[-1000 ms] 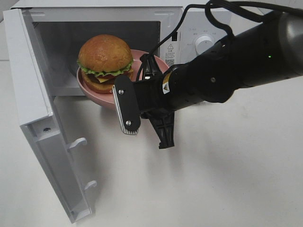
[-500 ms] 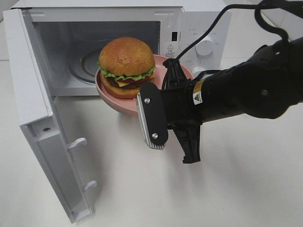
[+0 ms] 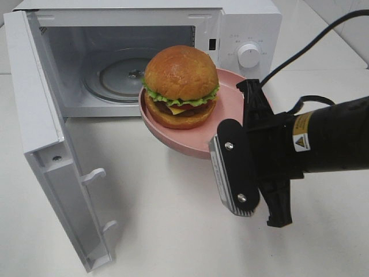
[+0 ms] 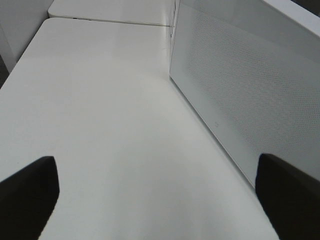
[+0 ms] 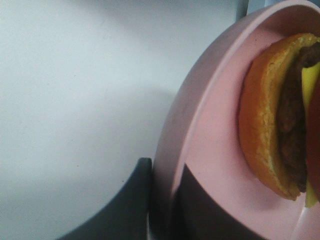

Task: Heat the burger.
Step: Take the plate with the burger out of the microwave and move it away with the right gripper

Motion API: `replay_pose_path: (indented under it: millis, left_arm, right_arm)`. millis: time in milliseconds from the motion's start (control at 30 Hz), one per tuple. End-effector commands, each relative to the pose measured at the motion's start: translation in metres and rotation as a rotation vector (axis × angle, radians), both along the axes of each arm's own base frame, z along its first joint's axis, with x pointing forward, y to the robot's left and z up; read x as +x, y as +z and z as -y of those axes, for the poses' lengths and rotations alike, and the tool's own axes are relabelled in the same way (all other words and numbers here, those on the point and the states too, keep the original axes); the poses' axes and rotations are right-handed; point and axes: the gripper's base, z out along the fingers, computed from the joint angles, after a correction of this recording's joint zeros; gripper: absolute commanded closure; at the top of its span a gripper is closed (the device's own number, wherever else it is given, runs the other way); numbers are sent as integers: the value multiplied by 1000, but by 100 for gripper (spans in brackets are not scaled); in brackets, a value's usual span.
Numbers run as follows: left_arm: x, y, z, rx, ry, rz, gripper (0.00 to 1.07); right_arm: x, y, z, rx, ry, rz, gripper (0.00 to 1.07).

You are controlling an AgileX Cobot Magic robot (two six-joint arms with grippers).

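Pulling back from the white microwave oven (image 3: 248,34), my right claw (image 3: 245,153) now carries the round pink plate (image 3: 228,107) out in front of the open cavity, where half a second ago the plate hung just at the oven's mouth and a second ago sat partly inside it. The claw is clamped on the plate's near rim; in the right wrist view I see one dark finger under the rim and another over it, pinching the pink edge. The round burger with its glossy golden-brown bun, green lettuce, yellow cheese and dark patty (image 3: 181,86) rides on the plate, just beyond the claw's tips and toward the oven. Farther past it, the glass turntable (image 3: 118,78) lies bare. The hinged white door (image 3: 43,138) stands wide, well off to the side of the claw.

I judge this means the burger is coming out, so heating is either finished or being undone; I cannot tell which. The plate tilts a little, so a slide is my worry.

My left claw (image 4: 155,200) shows only two dark tips set wide apart, holding nothing, beside the oven's perforated wall.
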Motion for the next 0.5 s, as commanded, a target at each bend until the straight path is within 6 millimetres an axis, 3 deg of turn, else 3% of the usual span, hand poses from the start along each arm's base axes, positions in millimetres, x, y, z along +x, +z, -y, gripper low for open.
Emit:
replay_pose_path:
  millis: [33, 500]
  left_arm:
    - [-2, 0, 1, -5, 0, 22, 6]
    - [-2, 0, 1, -5, 0, 22, 6]
  right_arm:
    - [-7, 12, 6, 56, 9, 77, 107]
    - [-52, 14, 46, 21, -41, 8, 107]
